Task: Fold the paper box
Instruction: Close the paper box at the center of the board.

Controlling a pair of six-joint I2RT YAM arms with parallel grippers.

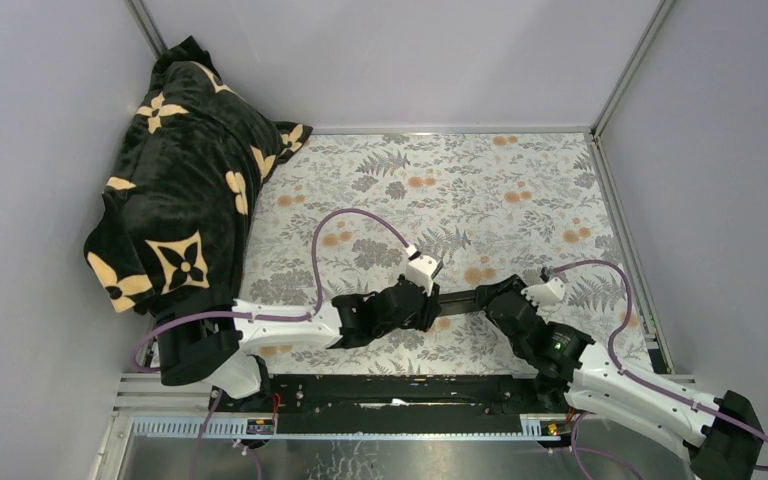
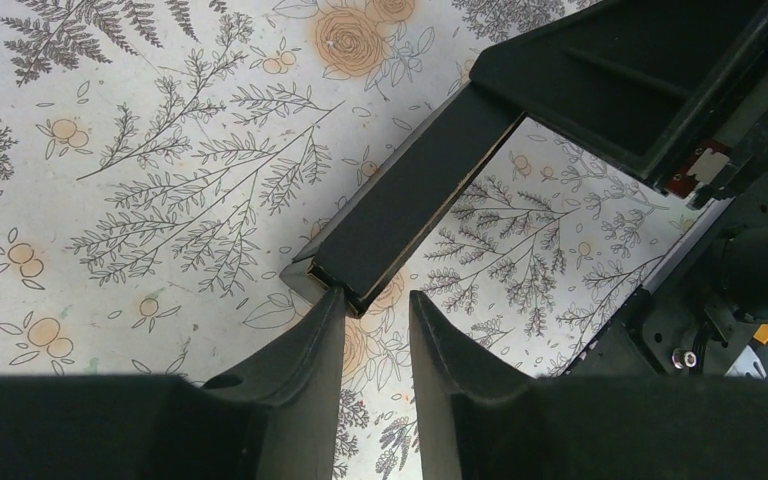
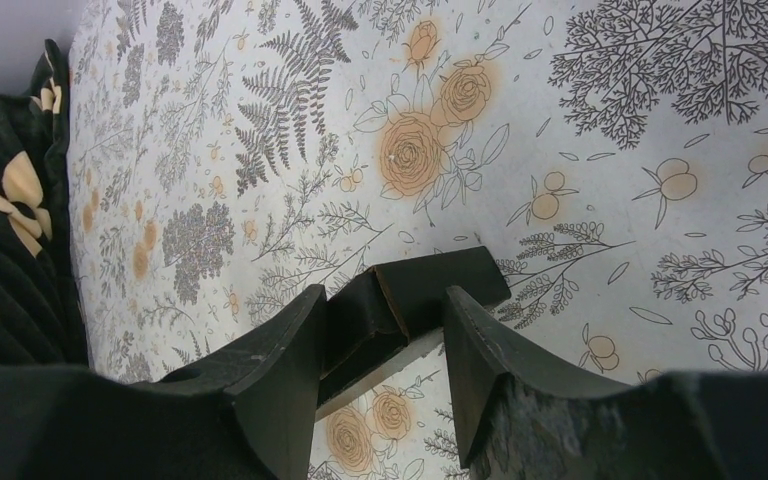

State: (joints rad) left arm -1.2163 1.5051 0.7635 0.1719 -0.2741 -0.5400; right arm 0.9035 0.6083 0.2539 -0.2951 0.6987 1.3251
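The paper box [image 2: 410, 190] is a long, flat black sleeve stretched between the two grippers. In the overhead view it shows as a dark strip [image 1: 460, 295] bridging the gap between them.

One end sits inside the right gripper [image 3: 385, 300]. Its fingers [image 3: 295, 345] stand fairly wide, one on each side of the box, and press against its sides, so the gripper has hold of that end. The card there shows a crease and a raw brown edge.

The other end reaches the left gripper [image 2: 375, 305], stopping just ahead of its fingertips [image 2: 325, 310] and nearest its left-hand finger. This gripper's jaws are a narrow slot apart and hold nothing. Only the patterned cloth shows in the gap. Whether the box end touches the fingertip I cannot tell.

Under both grippers lies a pale tablecloth [image 2: 160, 200] printed with grey ferns and orange roses.

Far off to the left of the left gripper, a black plush blanket [image 1: 180, 200] with cream flower shapes is heaped in the back corner. A purple cable [image 1: 345, 215] loops up from the left arm over the cloth.
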